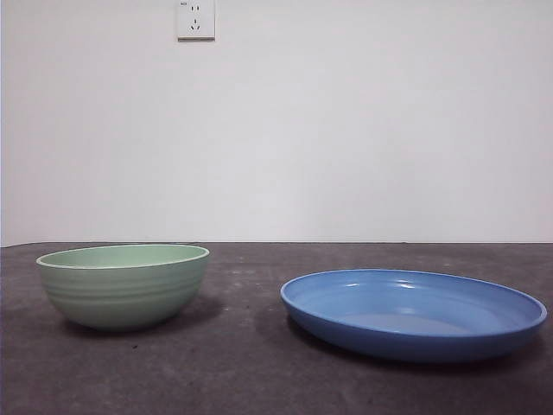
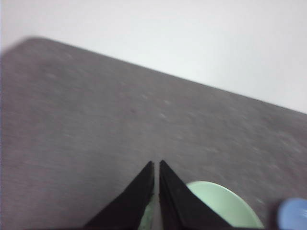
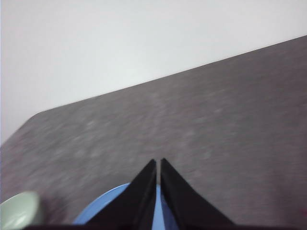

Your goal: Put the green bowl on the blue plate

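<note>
Ceramic, glossy and likely weighty, the green bowl (image 1: 123,285) sits apart from the blue plate (image 1: 413,313), best pinched at its rim; both grippers (image 2: 156,165) (image 3: 158,163) hover closed.

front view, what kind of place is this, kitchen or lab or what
Probably a lab or test bench, not a kitchen. A bare white wall with one socket, a plain dark grey table, and only a green bowl and a blue plate set apart on it.
</note>
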Robot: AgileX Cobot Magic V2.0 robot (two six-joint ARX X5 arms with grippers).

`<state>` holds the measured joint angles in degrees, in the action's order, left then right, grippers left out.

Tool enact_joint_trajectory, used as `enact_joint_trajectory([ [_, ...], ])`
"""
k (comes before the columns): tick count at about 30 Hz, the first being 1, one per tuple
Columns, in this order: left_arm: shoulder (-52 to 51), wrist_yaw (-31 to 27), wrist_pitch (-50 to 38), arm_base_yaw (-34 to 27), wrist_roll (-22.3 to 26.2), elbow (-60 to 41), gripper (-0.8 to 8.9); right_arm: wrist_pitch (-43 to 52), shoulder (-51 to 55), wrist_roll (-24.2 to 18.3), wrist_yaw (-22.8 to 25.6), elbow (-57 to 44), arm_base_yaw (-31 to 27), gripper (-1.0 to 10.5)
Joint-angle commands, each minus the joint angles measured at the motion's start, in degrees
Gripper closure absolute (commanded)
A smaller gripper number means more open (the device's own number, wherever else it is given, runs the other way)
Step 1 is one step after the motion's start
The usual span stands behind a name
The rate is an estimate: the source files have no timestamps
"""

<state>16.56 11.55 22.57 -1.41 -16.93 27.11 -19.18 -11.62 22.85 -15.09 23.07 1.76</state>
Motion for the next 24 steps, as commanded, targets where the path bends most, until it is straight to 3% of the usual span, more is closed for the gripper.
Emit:
enact_joint_trajectory([
  [1, 2.78, 4.04, 2.80, 0.04, -0.46, 5.27, 7.96, -1.40, -3.08, 0.50, -4.90, 3.45, 0.00, 9.4],
  [7, 9.60, 15.98, 7.15, 0.04, -0.28, 13.33, 7.96, -6.14, -10.19, 0.44, -16.96, 10.01, 0.00, 9.4],
  [10, 12.92, 21.88, 8.50, 0.04, -0.31, 16.39, 7.96, -9.31, -13.16, -1.84, -20.11, 13.44, 0.00, 9.4],
  [17, 20.50, 30.40, 11.89, 2.62, 0.35, 22.27, 7.96, -21.03, -19.96, -10.91, -21.09, 23.74, 0.17, 9.4],
  [24, 25.57, 31.56, 17.40, 9.51, 6.14, 25.94, 7.96, -30.29, -26.14, -18.16, -20.92, 32.02, 2.01, 9.4],
])
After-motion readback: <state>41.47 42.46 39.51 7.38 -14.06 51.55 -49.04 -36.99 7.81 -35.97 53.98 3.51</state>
